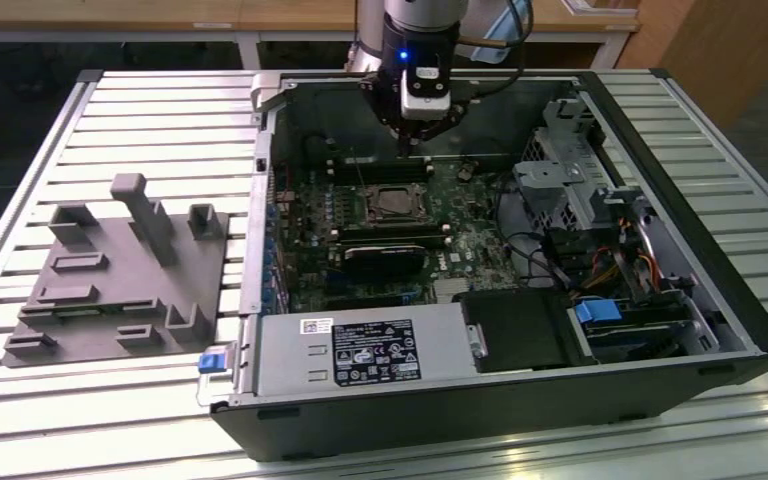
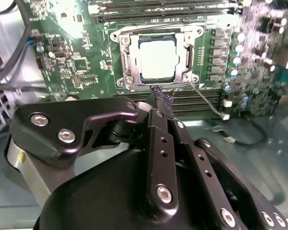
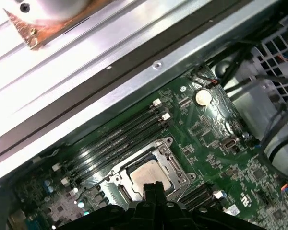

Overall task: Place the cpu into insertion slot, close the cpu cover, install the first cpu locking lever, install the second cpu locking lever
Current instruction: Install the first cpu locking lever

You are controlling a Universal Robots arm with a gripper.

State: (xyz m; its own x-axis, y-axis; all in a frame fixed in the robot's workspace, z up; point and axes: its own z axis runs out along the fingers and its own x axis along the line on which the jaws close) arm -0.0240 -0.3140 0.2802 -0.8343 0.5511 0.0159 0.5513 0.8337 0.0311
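Black two-finger gripper (image 2: 163, 97) is pinched closed on nothing, hovering low over the long black memory slots (image 2: 197, 106), far side of the socket in the exterior view. Pale silvery square cpu (image 2: 158, 60) sits in the dark square insertion slot (image 2: 156, 38), thin silvery cpu cover frame (image 2: 130, 58) down around it. Can't tell if the levers are latched. I'd come in low and avoid scraping the green board (image 2: 81, 62).

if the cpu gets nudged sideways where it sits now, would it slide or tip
Probably neither: the cpu lies flat, sunk in the insertion slot, whose rim surrounds it. Being a thin flat plate, it likely stays stiff. Its smooth metal top may be slippery.
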